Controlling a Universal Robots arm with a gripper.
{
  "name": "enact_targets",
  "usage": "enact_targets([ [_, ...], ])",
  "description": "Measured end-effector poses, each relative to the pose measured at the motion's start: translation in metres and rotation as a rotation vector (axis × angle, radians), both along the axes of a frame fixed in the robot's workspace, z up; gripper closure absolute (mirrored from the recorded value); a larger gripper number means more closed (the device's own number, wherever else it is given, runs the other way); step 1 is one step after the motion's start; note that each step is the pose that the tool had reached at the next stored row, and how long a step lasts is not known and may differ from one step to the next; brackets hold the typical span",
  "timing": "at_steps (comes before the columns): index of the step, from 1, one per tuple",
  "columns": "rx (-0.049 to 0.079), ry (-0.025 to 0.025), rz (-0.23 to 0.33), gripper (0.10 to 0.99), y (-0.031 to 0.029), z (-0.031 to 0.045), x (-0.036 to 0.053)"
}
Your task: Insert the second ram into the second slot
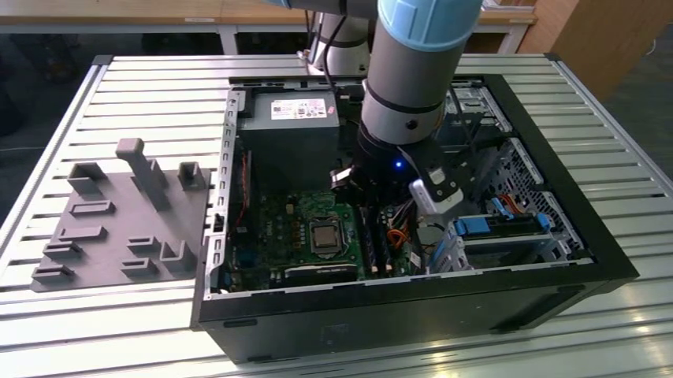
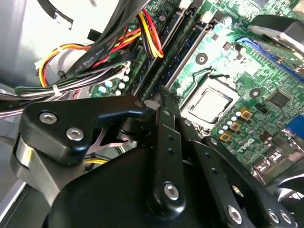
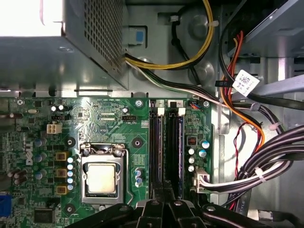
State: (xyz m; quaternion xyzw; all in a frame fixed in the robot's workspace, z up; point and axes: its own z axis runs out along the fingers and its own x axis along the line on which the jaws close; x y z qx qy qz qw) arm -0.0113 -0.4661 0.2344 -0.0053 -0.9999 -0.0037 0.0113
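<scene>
Tool (image 3: 164,202) is down inside the PC case (image 1: 589,260), over the RAM slots (image 3: 166,142) right of the CPU socket (image 3: 102,178) — fingers drawn narrow, can't tell if they hold anything. Second ram (image 3: 176,147) stands in the slot just beside the first — seated or not, unclear.
</scene>
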Motion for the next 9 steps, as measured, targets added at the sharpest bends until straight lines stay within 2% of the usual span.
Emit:
enact_targets([
  [9,0.0,0.0,0.0,0.98,0.0,0.0088,-0.0001],
])
